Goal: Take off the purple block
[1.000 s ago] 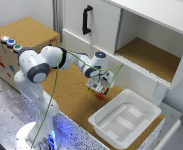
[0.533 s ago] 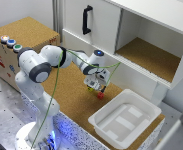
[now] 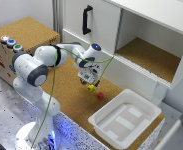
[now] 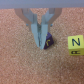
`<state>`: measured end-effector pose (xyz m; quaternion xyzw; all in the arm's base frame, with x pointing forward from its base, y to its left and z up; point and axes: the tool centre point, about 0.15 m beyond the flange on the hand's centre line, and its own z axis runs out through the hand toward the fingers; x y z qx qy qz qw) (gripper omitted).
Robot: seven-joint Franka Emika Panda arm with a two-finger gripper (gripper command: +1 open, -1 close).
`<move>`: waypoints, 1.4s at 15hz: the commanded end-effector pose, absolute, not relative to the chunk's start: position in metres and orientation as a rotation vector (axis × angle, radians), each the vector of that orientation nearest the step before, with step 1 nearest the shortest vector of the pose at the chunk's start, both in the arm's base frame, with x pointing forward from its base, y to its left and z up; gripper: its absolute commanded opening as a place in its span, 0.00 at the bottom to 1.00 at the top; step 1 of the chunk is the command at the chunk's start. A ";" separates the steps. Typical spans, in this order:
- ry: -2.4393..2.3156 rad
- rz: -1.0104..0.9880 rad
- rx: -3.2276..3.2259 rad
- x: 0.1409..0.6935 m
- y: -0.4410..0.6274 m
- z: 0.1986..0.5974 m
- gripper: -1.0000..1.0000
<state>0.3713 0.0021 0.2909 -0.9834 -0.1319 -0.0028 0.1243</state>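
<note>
Cork covers the bench (image 3: 66, 95) I work over, a grippy surface that keeps small blocks from sliding. At centre of the exterior view my gripper (image 3: 89, 80) points straight down, so its fingers (image 4: 39, 31) can pinch a block from above. In the wrist view the jaws are drawn narrow, nearly together, with the purple block (image 4: 48, 42) on the table below, partly hidden behind one fingertip; it is not clamped. A yellow block (image 4: 74, 44) marked N lies just beside it, apart from the fingers, and a red block (image 3: 100, 95) sits nearer the white tray (image 3: 107, 130) at lower right. I judge the grasp is yet to be made; opening the jaws comes next.
</note>
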 end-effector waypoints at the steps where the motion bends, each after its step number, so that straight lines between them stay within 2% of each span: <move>1: -0.399 -0.067 -2.905 0.380 0.007 0.286 1.00; 4: -0.419 -0.142 -2.961 0.382 0.005 0.287 1.00; 15: -0.419 -0.142 -2.961 0.382 0.005 0.287 1.00; 16: -0.412 -0.089 -2.899 0.386 0.003 0.293 1.00; 21: -0.670 -0.195 -2.887 0.405 0.032 0.286 1.00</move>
